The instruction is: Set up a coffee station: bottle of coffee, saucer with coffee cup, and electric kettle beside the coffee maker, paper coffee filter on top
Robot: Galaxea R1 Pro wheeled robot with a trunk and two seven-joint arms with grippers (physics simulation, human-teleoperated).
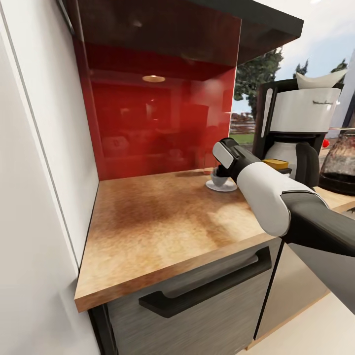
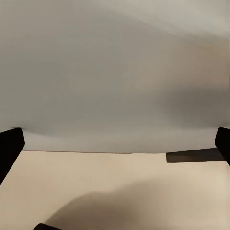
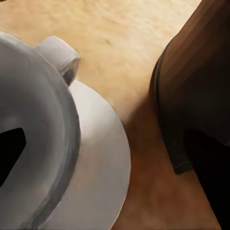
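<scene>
On the wooden kitchen countertop (image 1: 148, 222) the white saucer (image 1: 221, 186) lies left of the coffee maker (image 1: 303, 113), with the coffee cup (image 1: 217, 176) standing on it. My right gripper (image 1: 220, 172) hangs right over the cup. In the right wrist view it (image 3: 110, 153) is open, one finger down inside the cup (image 3: 38, 120), and the saucer (image 3: 100, 163) shows beneath. A white paper coffee filter (image 1: 320, 79) sits on top of the coffee maker. The bottle of coffee shows its yellow cap (image 1: 275, 163) behind my forearm. The glass electric kettle (image 1: 342, 162) stands at the far right. My left gripper (image 2: 115, 148) is open and holds nothing.
A glossy red backsplash (image 1: 158, 108) closes the counter's back and a white wall panel (image 1: 44, 172) its left side. A dark shelf board (image 1: 266, 19) overhangs. A grey drawer with a black handle (image 1: 207, 288) sits below. A dark brown rounded body (image 3: 196, 86) stands beside the saucer.
</scene>
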